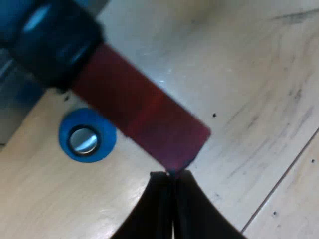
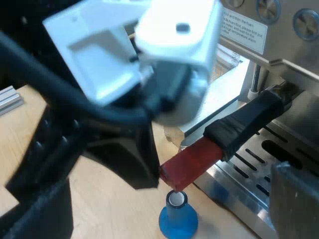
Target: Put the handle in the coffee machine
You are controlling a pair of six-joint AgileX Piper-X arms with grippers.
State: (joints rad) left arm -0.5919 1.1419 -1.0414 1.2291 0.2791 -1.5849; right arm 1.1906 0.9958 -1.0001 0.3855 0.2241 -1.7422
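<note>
One blue tamper (image 1: 87, 135) upright on pale wooden tabletop (image 1: 249, 74) near espresso machine (image 2: 294, 74)

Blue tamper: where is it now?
In the right wrist view, the blue tamper stands on the table below the handle's red end, beside the machine's drip tray.

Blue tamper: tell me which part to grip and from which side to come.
Grip the blue tamper by its narrow neck, just under the silver top and above the flared base. It stands upright on the table, so probably come straight down, jaws either side of the neck, keeping clear of the handle, whose red end hangs close by.
</note>
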